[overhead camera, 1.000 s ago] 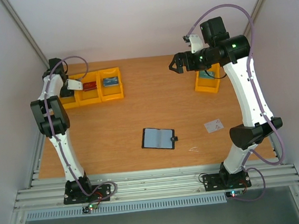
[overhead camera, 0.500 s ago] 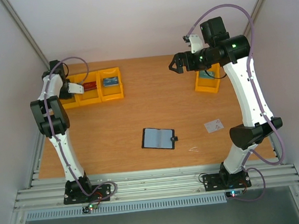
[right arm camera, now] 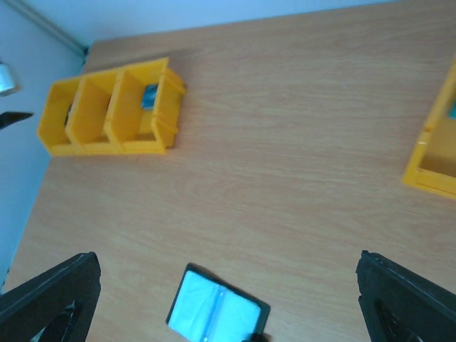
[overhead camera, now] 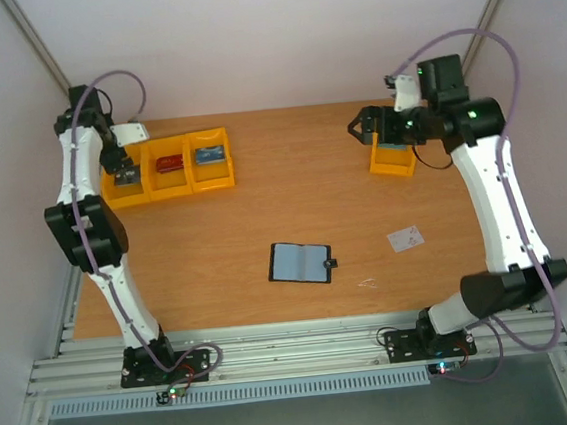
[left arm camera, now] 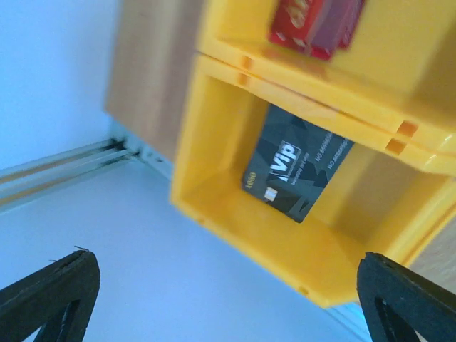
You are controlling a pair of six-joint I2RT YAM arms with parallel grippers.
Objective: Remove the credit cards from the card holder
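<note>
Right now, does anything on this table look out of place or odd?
One whitish card lies loose and slightly askew on the bare table, right of the open card holder, while a black card and a red card sit in yellow bins. Nothing looks spilled or damaged.

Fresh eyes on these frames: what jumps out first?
The yellow bins at the far left of the table stand out first, and the left wrist view shows a black VIP card in the end one. Next is the card holder, lying open mid-table with its grey-blue inside up. A whitish card lies loose to its right.
</note>
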